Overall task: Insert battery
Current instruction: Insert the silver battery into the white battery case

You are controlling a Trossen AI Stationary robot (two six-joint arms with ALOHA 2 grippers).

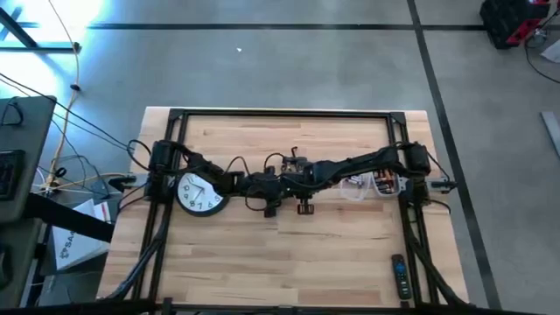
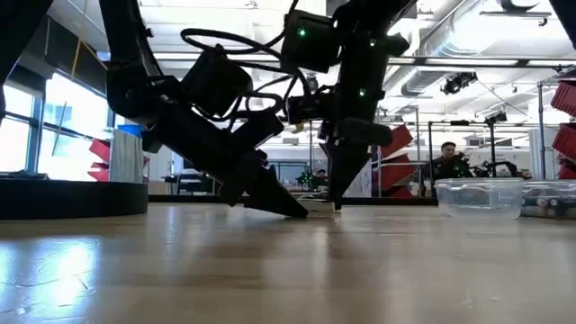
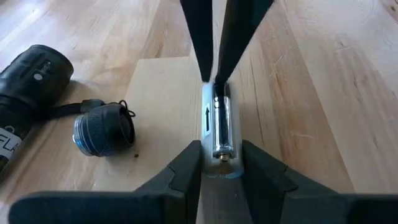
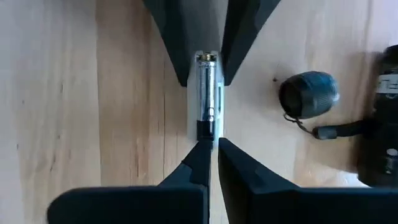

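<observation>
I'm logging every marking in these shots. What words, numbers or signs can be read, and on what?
Arrow sign, on the battery holder beside the battery.
"FL", cut off, on the black flashlight body.
Clock numerals: too small to read.
Remote buttons: too small to read.
Bin contents: nothing legible.

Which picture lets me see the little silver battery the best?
The left wrist view: the battery lies in its white holder, gripped by the left hand, with the right hand at its far end. The right wrist view shows the battery nearly as well. In the high and low views, the arms hide it.
</observation>
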